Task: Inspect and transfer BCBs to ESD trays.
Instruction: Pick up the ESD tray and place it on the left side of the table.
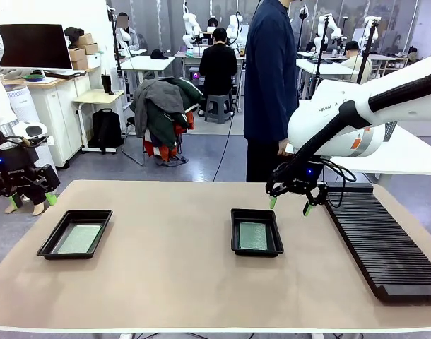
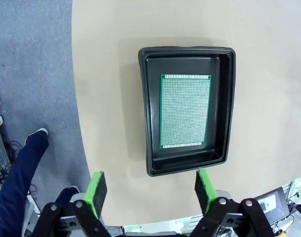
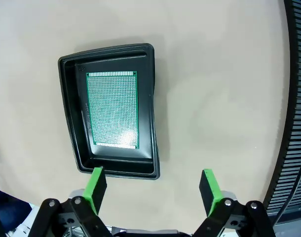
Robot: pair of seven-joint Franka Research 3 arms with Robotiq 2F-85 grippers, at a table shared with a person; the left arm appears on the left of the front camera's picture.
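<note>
I read both transfers as done: one BCB (image 2: 185, 111) lies flat in the ESD tray (image 2: 229, 103) ahead of my empty, spread left gripper (image 2: 150, 188), another BCB (image 3: 112, 109) in the tray (image 3: 71, 118) beside my empty, spread right gripper (image 3: 153, 188).

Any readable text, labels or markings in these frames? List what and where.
"FRAN": partial brand lettering on the right arm housing, front view; the rest is cut off by the arm's curve.
BCBs: no legible print.
ESD trays: none.
Slotted rack: none.
</note>
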